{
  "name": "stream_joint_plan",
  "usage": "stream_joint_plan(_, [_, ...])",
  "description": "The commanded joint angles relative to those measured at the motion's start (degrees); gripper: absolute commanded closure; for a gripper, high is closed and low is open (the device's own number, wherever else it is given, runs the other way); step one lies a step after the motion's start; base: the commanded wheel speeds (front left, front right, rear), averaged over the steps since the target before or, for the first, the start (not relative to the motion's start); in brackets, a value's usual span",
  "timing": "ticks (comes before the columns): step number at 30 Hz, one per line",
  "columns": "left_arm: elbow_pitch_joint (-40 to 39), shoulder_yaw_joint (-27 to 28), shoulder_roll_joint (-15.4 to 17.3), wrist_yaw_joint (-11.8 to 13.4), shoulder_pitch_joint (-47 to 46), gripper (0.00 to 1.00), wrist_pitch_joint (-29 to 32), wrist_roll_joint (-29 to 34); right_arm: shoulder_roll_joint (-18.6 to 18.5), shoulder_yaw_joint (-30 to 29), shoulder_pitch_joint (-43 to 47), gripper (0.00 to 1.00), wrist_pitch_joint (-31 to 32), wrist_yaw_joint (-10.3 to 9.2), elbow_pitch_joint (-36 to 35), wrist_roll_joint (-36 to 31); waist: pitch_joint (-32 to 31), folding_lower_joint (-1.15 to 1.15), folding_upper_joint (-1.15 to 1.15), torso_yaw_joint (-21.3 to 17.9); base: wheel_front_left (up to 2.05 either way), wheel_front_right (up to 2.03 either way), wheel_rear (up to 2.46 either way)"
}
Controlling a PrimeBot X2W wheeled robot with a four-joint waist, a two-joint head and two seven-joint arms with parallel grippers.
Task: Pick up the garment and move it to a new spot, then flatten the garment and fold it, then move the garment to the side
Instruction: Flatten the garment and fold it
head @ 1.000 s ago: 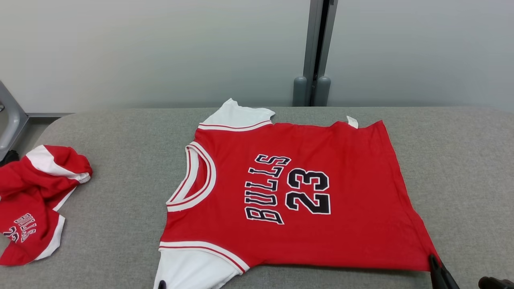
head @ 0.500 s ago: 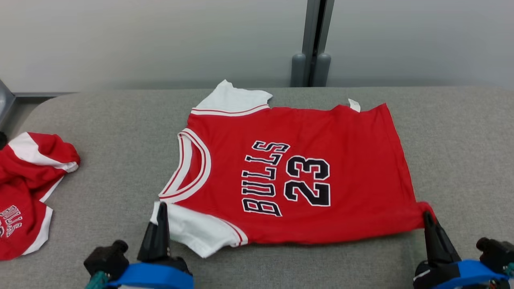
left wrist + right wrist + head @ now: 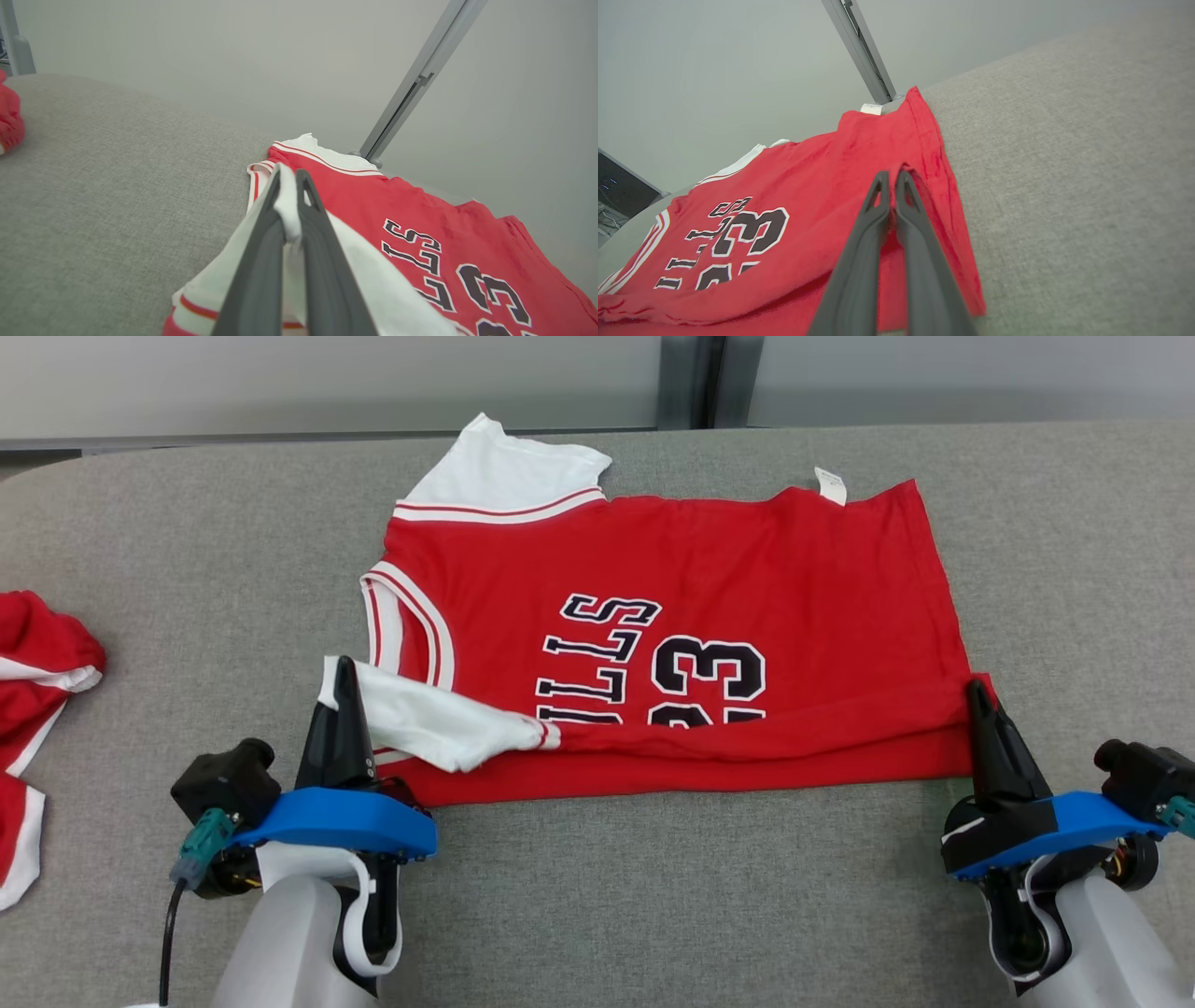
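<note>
Garment (image 3: pixel 709 569) has near corners clamped in left tool (image 3: pixel 342 665) and right tool (image 3: pixel 977 685).

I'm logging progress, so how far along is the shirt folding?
Done: the shirt lies spread out on the table. In hand: the left gripper is shut on the white sleeve and the right gripper on the red bottom corner, with the near edge lifted over part of the lettering, a first fold half made. Left: laying that fold down, any further folds, and moving the shirt aside.

The shirt (image 3: pixel 709 569) lies on the table (image 3: pixel 653 896). A second shirt (image 3: pixel 37 653) lies left of it. A pole (image 3: pixel 691 381) stands behind it.
</note>
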Motion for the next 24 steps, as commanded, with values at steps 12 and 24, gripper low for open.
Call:
stream_joint_plan(12, [5.1, 0.9, 0.1, 2.4, -5.9, 0.0, -0.2, 1.4, -0.4, -2.3, -5.9, 0.0, -0.2, 0.0, 3.9, -8.2, 1.8, -0.01, 0.0, 0.6, 0.0, 0.0, 0.0])
stream_joint_plan(24, [0.2, 0.0, 0.1, 4.9, 5.1, 0.0, -0.2, 13.0, 4.4, -8.7, 2.6, 0.0, -0.1, 0.0, -5.4, -25.9, -2.7, -0.01, 0.0, 0.7, 0.0, 0.0, 0.0])
